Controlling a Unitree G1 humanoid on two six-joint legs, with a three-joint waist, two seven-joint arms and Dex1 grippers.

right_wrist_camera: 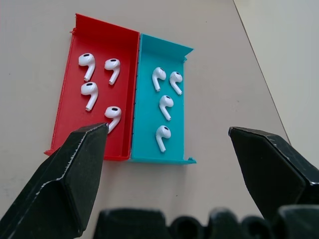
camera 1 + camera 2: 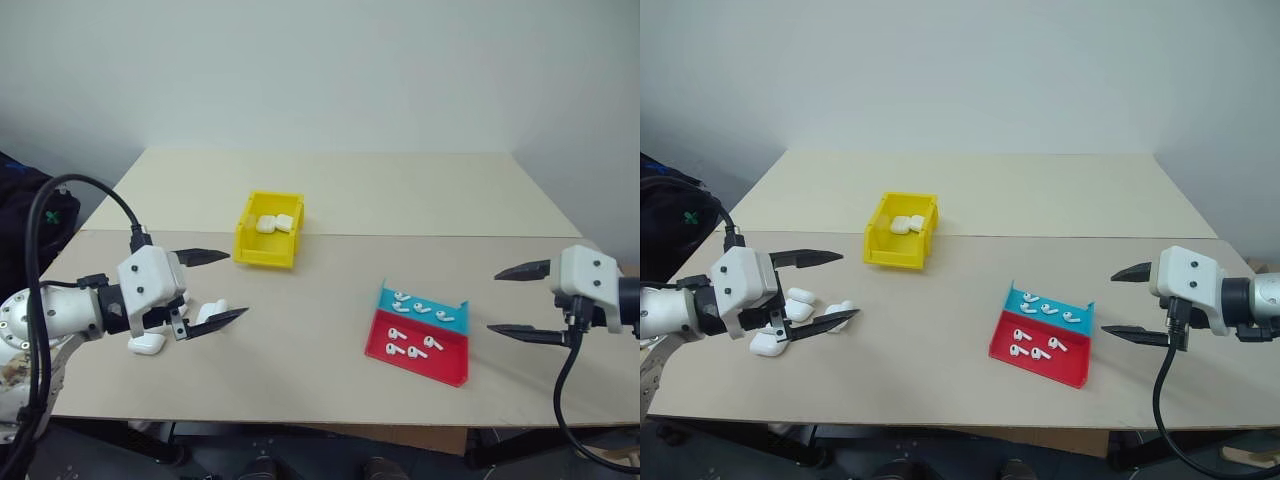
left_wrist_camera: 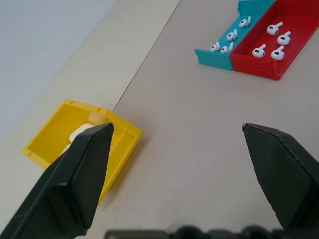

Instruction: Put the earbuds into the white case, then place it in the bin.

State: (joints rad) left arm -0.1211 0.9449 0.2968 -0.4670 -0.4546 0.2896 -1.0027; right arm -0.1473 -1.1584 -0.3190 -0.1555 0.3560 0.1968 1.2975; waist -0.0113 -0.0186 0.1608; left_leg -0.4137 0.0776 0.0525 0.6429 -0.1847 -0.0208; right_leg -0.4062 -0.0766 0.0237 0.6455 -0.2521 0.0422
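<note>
White cases [image 2: 790, 310] huddle at the desk's near left edge under the left gripper [image 2: 818, 290], fingers spread wide and empty. Earbuds [image 1: 99, 84] lie in the red-and-teal tray [image 2: 455, 372] near the front right; the right gripper [image 2: 520, 300] gapes too. The bin [image 2: 262, 255] sits mid-desk. The earbuds look light, slick and tiny; pinch across the stem.

A lab or test room set up for robot trials. Two plain beige desks [image 2: 330, 190] are pushed together against a bare white wall [image 2: 320, 70], with nothing homely around. By the far desk's near edge stands a yellow bin [image 2: 268, 243]; toward the near desk's right edge lies a red-and-teal tray [image 2: 420, 350] of earbuds [image 1: 164, 106], laid out like a staged exercise.
</note>
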